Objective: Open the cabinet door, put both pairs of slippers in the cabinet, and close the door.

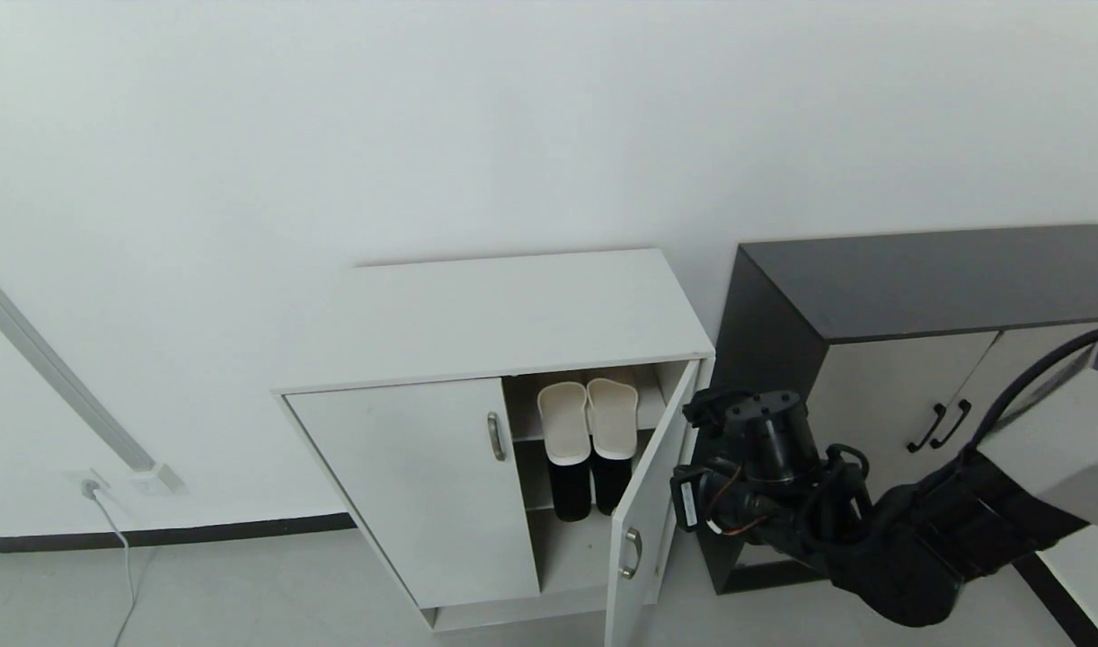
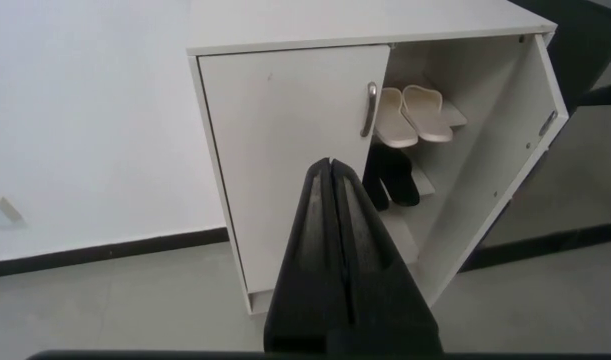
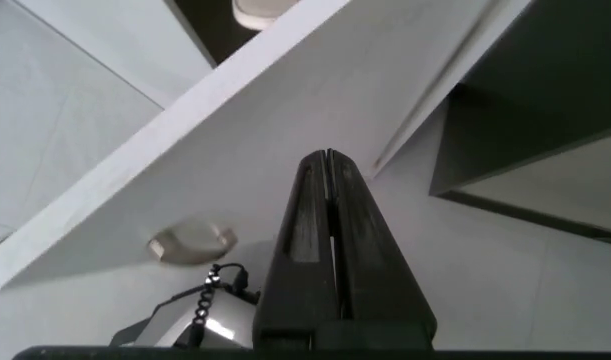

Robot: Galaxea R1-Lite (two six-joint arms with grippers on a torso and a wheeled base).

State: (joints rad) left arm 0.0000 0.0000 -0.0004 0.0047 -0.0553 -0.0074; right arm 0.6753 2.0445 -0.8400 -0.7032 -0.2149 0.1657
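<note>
While the white cabinet (image 1: 513,314) stands at frame centre in the head view, its right door (image 1: 648,485) hangs swung outward and its left door (image 1: 405,485) sits flush shut, with a metal handle (image 1: 495,436) at its inner edge. Inside the open half, the white slippers (image 1: 589,418) lie side by side on the upper shelf, tops facing out. The black slippers (image 1: 589,485) sit directly beneath them on the next shelf down, also paired. Right arm (image 1: 872,530) comes in from the lower right of the frame, its wrist end just beside the outer face of the open door; contact cannot be judged. Right gripper (image 3: 330,160): fingers pressed together, nothing between them, pointed at that outer face close to the door handle (image 3: 190,243). Left gripper (image 2: 330,170): fingers likewise clenched on nothing, held well back from the cabinet and facing its front. Dark cabinet (image 1: 917,279) stands at right of frame, doors closed. Wall socket (image 1: 89,485) with a plugged cable at lower left.
</note>
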